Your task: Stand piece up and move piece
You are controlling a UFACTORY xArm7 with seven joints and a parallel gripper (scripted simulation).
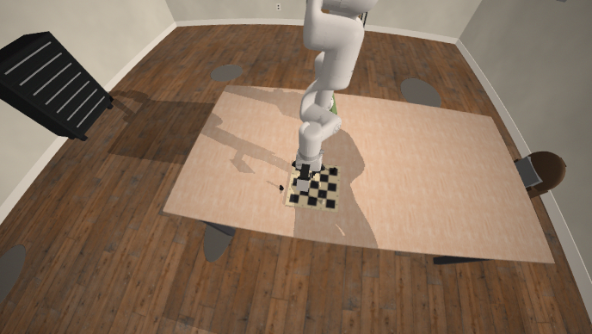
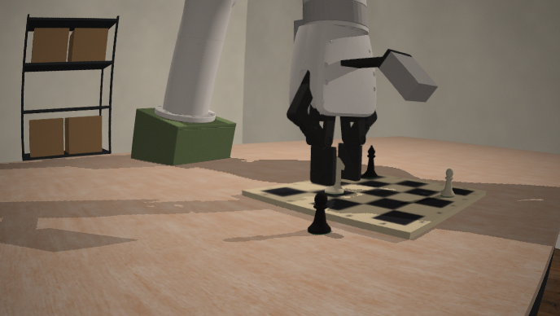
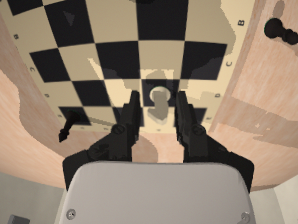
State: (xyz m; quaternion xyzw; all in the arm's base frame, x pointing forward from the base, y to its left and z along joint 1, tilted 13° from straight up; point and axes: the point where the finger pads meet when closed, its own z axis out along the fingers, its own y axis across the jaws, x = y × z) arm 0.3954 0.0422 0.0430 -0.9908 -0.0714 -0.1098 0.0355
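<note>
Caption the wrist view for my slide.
Open gripper straddling a white knight on the chessboard.

The place looked like a plain room of a home put to use as a workspace. Dark wooden floorboards (image 1: pixel 129 267) filled the lower frame, with pale walls and white skirting (image 1: pixel 508 112) at the edges. A large pale wooden table (image 1: pixel 430 172) stood mid-room, a brown chair (image 1: pixel 548 170) at its right end. At upper left, a black shelf rack (image 2: pixel 25 81) held cardboard boxes (image 2: pixel 49 45).
</note>
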